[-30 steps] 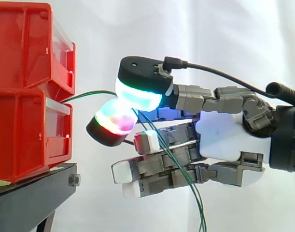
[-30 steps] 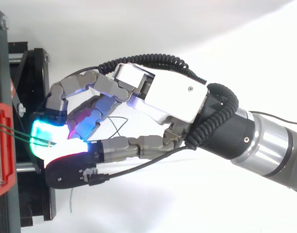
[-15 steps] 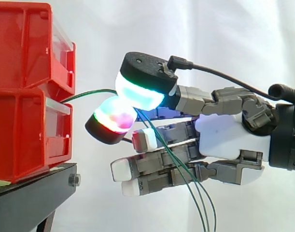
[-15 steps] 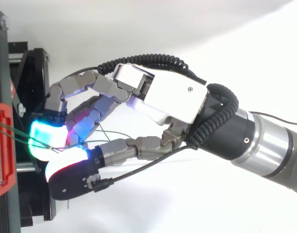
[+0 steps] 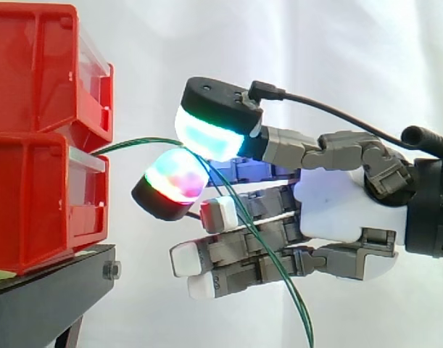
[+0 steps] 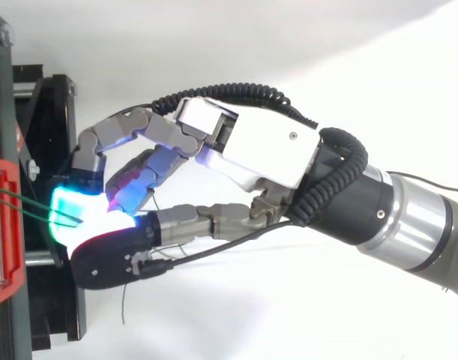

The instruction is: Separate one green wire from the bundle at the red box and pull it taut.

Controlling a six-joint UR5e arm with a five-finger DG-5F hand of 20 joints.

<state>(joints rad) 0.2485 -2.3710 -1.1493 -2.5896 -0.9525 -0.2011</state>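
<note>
**Side view: green wire pinched off the bin front**

Two red bins [image 5: 40, 138] sit stacked on a black stand [image 5: 47, 293], with a bolt [image 5: 112, 270] in the stand's end face. A white curtain [image 5: 337, 51] hangs in soft folds behind everything and is the only backdrop we see.

The arm comes in from the right. Its hand [image 5: 337, 206] reaches level toward the bins and stops just short of them. Two pads [image 5: 210, 130] meet at the front of the hand. The upper one glows green and cyan, the lower one red mixed with green. We see the green wire [image 5: 134, 141] nipped between them.

The wire leaves the gap between the upper and lower bin and runs to the pinch in a shallow arc. Past the pads it slants down across the remaining fingers to the bottom edge. Those fingers lie nearly straight below the pinch, their white tips pointing at the bins.

From above, two thin green strands leave the bin front [image 6: 4, 225] and converge at the glowing pads. We cannot tell whether one or both are gripped.
</note>
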